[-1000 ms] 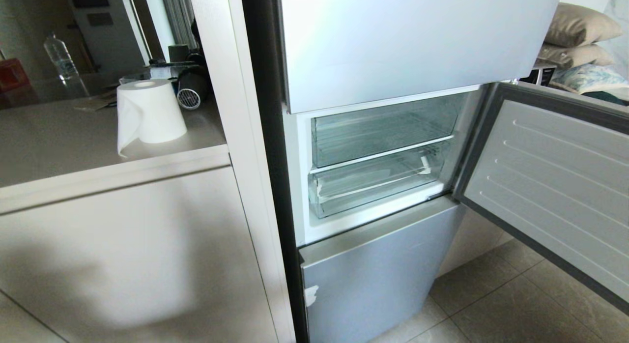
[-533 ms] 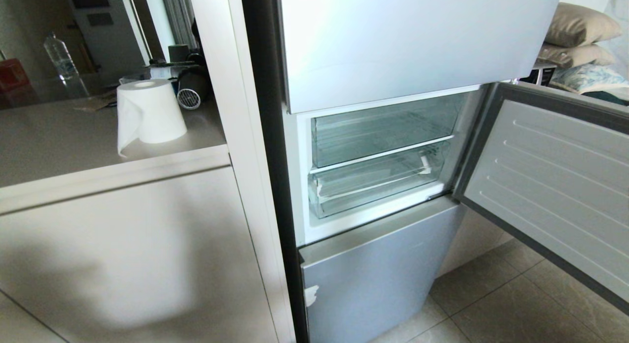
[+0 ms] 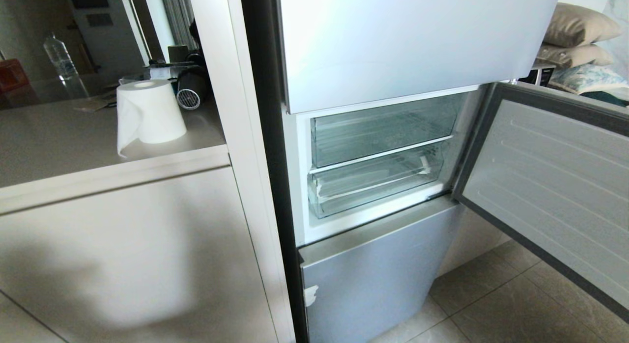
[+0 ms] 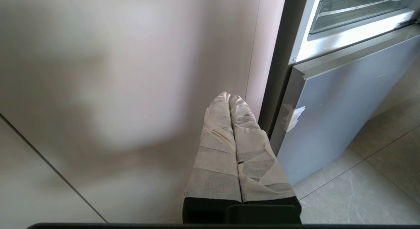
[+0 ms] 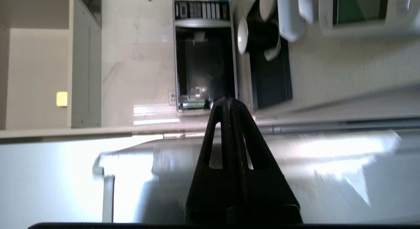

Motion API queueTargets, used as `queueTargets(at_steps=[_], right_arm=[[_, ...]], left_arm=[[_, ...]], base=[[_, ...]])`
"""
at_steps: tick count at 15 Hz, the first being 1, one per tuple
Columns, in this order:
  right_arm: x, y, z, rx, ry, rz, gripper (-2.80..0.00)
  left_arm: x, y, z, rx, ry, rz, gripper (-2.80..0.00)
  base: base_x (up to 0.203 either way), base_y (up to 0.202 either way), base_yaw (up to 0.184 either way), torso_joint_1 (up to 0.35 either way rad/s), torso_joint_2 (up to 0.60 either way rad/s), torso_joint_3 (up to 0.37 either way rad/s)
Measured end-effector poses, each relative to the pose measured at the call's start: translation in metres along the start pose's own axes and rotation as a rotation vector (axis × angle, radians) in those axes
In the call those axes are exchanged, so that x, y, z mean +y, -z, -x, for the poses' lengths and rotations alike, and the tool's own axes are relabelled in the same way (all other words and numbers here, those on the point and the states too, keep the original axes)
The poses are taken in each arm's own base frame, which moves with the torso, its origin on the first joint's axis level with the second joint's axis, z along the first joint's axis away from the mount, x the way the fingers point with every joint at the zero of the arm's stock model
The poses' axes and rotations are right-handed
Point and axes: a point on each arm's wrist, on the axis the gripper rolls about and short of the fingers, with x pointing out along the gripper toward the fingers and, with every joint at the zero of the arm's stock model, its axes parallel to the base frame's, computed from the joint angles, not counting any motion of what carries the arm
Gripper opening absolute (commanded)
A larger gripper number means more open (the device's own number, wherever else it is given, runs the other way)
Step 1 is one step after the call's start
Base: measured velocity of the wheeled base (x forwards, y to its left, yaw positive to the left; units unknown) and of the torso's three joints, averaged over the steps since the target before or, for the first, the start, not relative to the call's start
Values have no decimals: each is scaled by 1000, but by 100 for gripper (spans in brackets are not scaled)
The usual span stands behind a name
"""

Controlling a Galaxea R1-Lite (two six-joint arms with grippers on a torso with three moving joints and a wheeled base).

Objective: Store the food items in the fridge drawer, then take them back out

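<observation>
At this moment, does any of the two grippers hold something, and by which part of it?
Nothing is held. The left gripper is shut on itself, beside the lower fridge door. The right gripper is shut too, empty.

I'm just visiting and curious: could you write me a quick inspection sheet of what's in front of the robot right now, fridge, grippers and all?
Surface: beige counter left of the fridge; tiled floor below.
Job's things: middle fridge door swung open; two clear drawers stacked inside, upper drawer and lower drawer, both pushed in. No food item seen.
Clutter: paper towel roll and clear bottle on the counter.
Grippers: left gripper, fingers taped, shut and empty, beside the lower fridge panel. Right gripper shut and empty.
Cables: nothing seen.
Surroundings: pillows behind the open door.
</observation>
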Motion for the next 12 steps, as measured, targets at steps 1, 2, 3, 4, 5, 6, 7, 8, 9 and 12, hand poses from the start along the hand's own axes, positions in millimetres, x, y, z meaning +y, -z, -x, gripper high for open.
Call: queueTargets(at_steps=[1, 2, 3, 4, 5, 6, 7, 8, 9, 12], right_arm=[[2, 11, 4, 15, -2, 0, -280], [8, 21, 10, 16, -8, 13, -280], [16, 28, 19, 1, -19, 36, -280], [29, 35, 29, -21, -38, 69, -280], [48, 38, 37, -42, -67, 104, -280], [72, 38, 42, -56, -106, 139, -280], [99, 37, 46, -61, -151, 160, -280], [125, 35, 50, -59, -199, 168, -280], [145, 32, 53, -51, -239, 158, -280], [156, 16, 51, -78, -311, 129, -280]], left_arm=[[0, 0, 0, 0, 0, 0, -280], [0, 0, 0, 0, 0, 0, -280], [0, 0, 0, 0, 0, 0, -280], [0, 0, 0, 0, 1, 0, -280], [0, 0, 0, 0, 0, 0, -280], [0, 0, 0, 0, 0, 0, -280], [0, 0, 0, 0, 0, 0, -280], [0, 0, 0, 0, 0, 0, -280], [0, 0, 0, 0, 0, 0, -280], [0, 0, 0, 0, 0, 0, -280]], base=[[0, 0, 0, 0, 0, 0], [0, 0, 0, 0, 0, 0], [0, 0, 0, 0, 0, 0], [0, 0, 0, 0, 0, 0], [0, 0, 0, 0, 0, 0], [0, 0, 0, 0, 0, 0], [0, 0, 0, 0, 0, 0], [0, 0, 0, 0, 0, 0], [0, 0, 0, 0, 0, 0], [0, 0, 0, 0, 0, 0]])
